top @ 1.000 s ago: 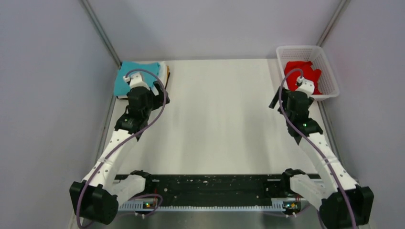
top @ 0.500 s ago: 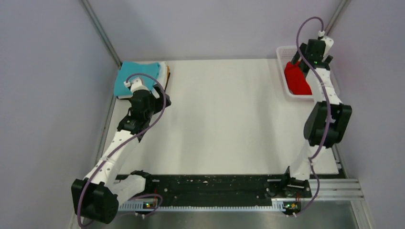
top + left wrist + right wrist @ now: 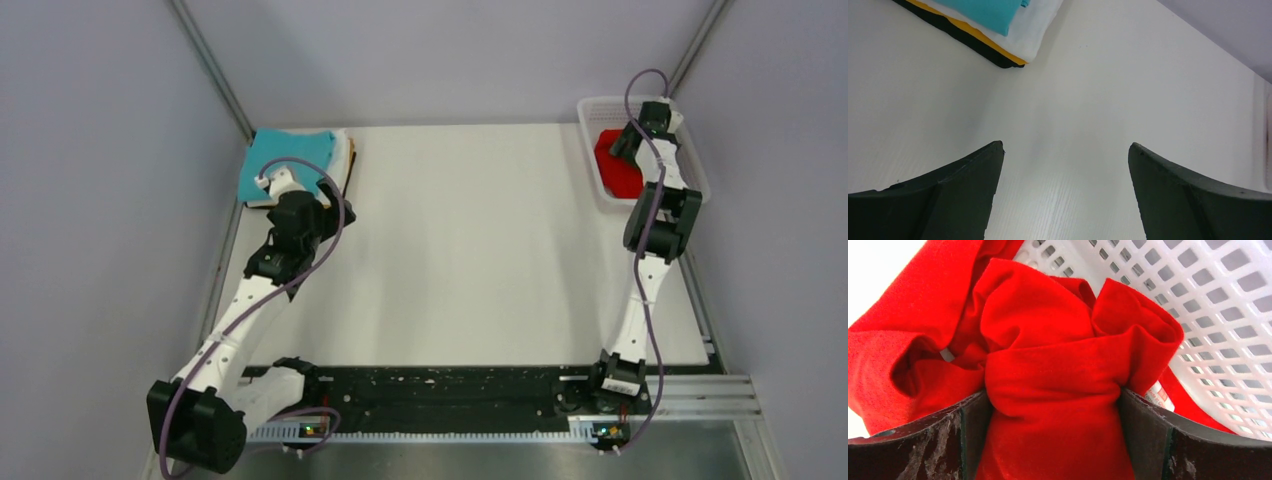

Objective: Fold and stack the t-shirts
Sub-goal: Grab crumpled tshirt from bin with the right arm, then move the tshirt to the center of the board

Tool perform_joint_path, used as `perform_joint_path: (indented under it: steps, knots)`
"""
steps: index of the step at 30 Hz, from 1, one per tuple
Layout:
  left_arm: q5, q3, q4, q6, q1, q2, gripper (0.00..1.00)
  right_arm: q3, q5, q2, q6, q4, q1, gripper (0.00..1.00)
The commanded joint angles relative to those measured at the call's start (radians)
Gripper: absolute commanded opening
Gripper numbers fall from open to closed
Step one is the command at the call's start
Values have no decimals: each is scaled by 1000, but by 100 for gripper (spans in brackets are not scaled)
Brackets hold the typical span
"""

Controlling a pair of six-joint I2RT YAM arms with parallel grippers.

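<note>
Your white counter (image 3: 460,250) carries a mesh basket (image 3: 600,103) at its far right corner, where the red t-shirt (image 3: 1048,355) lies bunched. The right end effector (image 3: 1053,395) straddles it, spread wide; the left end effector (image 3: 1065,147) hangs open, empty, near the folded stack (image 3: 285,160).

Red t-shirt (image 3: 617,172): plain bright red, unfolded, crumpled into a bunch with deep rolls and creases; it lies inside the white mesh basket (image 3: 596,103), towards its left wall.
Folded stack: four shirts lying flat, one upon another, well apart from the basket, far to its left.
Teal t-shirt (image 3: 290,150): top layer, smooth.
White t-shirt (image 3: 1035,25): directly under the teal.
Yellow-orange t-shirt (image 3: 979,34): thin edge showing beneath the white.
Dark t-shirt (image 3: 973,42): bottom layer.
</note>
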Motion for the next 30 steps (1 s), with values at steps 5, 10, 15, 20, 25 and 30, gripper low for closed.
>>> perform_joint_path:
  steps: [5,10,15,20,25,30]
  knots:
    - [-52,-1,-18,-28,-5,-49,99,44,-96,47,-38,-47,3,53]
    - [-39,-9,-23,-29,-5,-78,99,39,-82,-43,-114,-49,1,0]
    - [-35,-33,-23,-28,-5,-120,99,30,-66,-191,-164,-49,0,0]
    - [-26,-53,-24,-19,-5,-159,99,7,-113,-389,-159,-39,1,0]
    - [-18,-70,-22,-7,-5,-186,99,-76,-258,-591,-124,16,15,0]
    - [-10,-80,-10,13,-5,-189,99,-103,-465,-724,-97,31,88,0]
